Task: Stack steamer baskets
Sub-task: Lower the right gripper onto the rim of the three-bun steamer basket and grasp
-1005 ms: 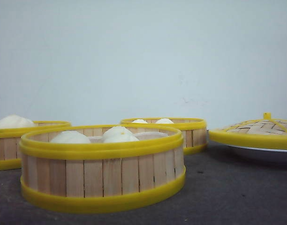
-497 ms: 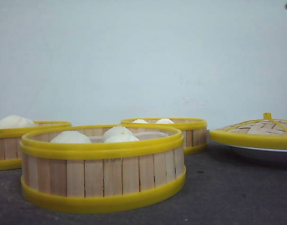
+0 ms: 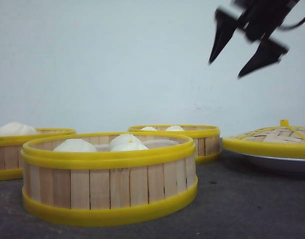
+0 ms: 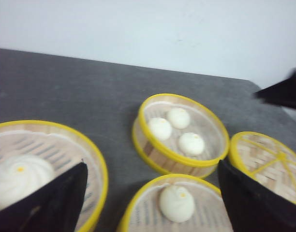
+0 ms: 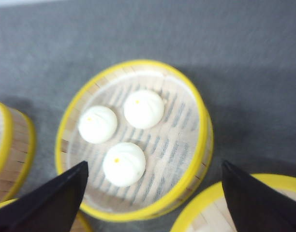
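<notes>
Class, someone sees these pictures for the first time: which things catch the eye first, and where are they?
Three yellow-ringed steamer baskets holding white buns fill the dark table: the nearest basket centre front, one at far left, one behind. The right tool hangs open, high at upper right, above the woven lid on its white plate.

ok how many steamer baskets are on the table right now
3, none stacked: the near basket in front, the left basket at the front view's left edge, and the far basket behind, beside the lid.
</notes>
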